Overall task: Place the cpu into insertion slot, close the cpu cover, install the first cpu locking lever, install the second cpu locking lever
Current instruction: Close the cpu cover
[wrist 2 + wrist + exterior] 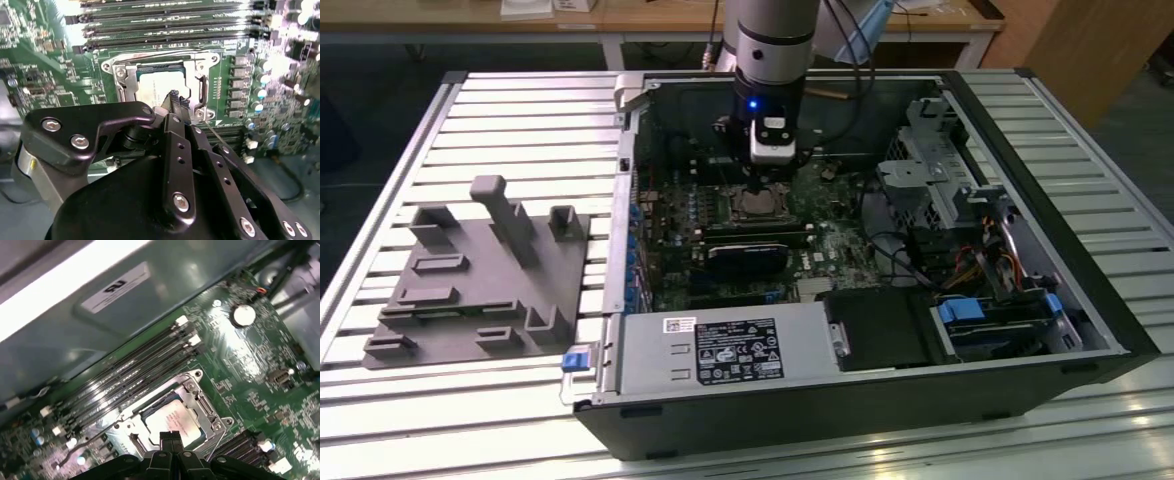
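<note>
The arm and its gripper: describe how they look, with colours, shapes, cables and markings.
The arm is a silver-grey cylinder, darker lower down, with a small blue light near its wrist and dark cables looping beside it. In the second wrist view the gripper is matte black, built of flat linked bars studded with silver screw heads that narrow to slim jaws.

Reaching straight down with arm (771, 40) vertical, wrist at the low end; holding pincer (173, 96) with fingertips (165, 439) pressed together.

Blown-out glare on the cpu (157, 89) and memory slots (165, 22)
</note>
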Controlling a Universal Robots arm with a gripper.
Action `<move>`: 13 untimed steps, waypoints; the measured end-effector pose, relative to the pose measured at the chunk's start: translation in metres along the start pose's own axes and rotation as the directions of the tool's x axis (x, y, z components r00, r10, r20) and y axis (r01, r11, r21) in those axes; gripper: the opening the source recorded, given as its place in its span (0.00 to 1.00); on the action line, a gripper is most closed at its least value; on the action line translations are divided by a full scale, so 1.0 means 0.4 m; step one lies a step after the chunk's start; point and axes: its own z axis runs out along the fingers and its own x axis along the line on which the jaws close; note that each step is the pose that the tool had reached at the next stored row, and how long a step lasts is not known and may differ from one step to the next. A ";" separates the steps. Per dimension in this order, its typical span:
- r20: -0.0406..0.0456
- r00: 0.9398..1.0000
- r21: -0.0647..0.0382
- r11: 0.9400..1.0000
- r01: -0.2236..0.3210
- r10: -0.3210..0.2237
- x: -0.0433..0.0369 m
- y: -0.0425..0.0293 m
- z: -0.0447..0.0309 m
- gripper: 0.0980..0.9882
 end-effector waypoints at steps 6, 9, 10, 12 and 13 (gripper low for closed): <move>0.001 0.994 0.002 0.994 0.109 -0.109 0.000 0.000 0.001 0.01; 0.001 0.987 0.003 0.987 0.163 -0.163 0.000 0.000 0.001 0.01; 0.002 0.984 0.003 0.984 0.181 -0.181 0.000 0.000 0.001 0.01; 0.002 0.976 0.004 0.976 0.216 -0.216 0.000 0.000 0.002 0.01; 0.002 0.972 0.004 0.972 0.235 -0.235 0.000 0.000 0.002 0.01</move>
